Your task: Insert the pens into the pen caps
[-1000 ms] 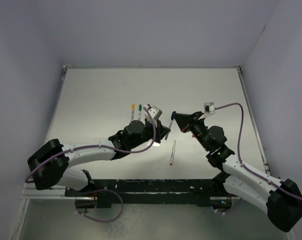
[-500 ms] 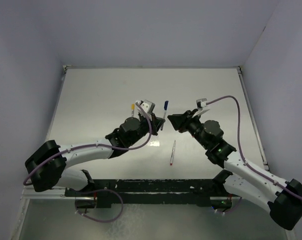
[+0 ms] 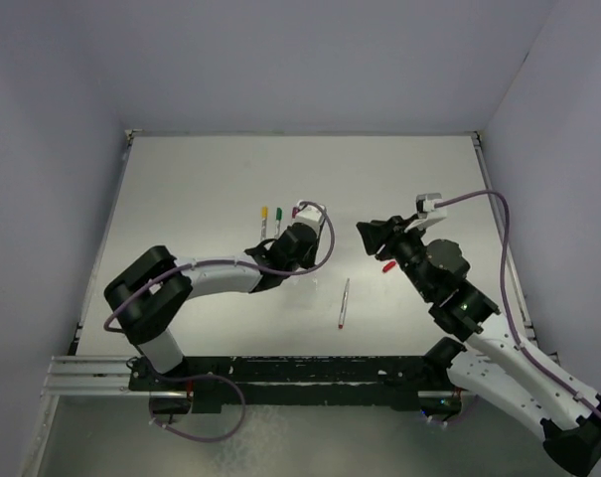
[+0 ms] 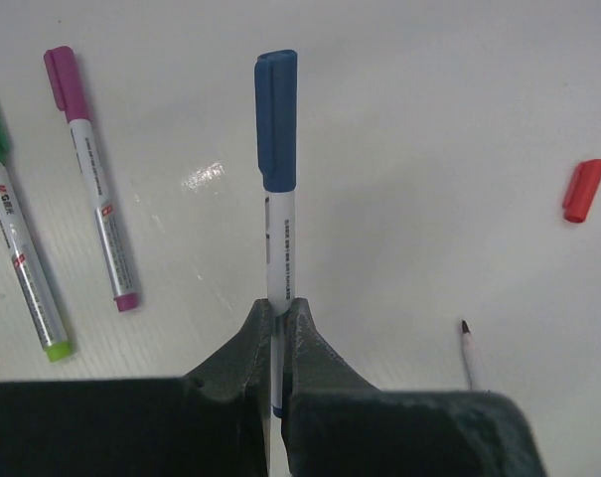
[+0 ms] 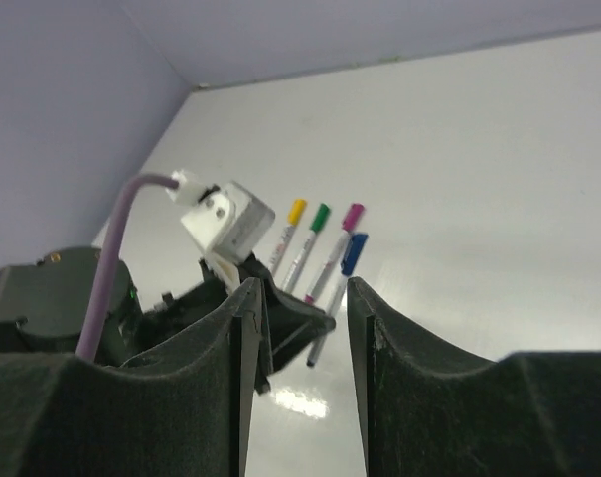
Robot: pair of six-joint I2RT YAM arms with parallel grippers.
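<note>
My left gripper [image 4: 279, 308] is shut on a capped blue pen [image 4: 278, 189] and holds it low over the table, just right of the capped magenta pen [image 4: 91, 189] and green pen [image 4: 20, 253]. In the top view the left gripper [image 3: 302, 225] is beside the yellow pen [image 3: 263, 219] and green pen [image 3: 278, 219]. My right gripper [image 5: 302, 298] is open and empty, to the right of the left one [image 3: 368, 237]. A loose red cap [image 4: 584, 189] lies on the table [image 3: 387, 265]. The uncapped red pen [image 3: 344, 303] lies nearer the arms.
The white tabletop [image 3: 201, 179] has a raised rim and blue-grey walls on three sides. The left arm's purple cable [image 3: 328, 238] loops beside its wrist. The right wrist view shows the left wrist's white camera mount [image 5: 227, 217].
The left gripper carried the capped blue pen left and down to the row of capped pens. The right gripper has drawn back to the right and is open.
</note>
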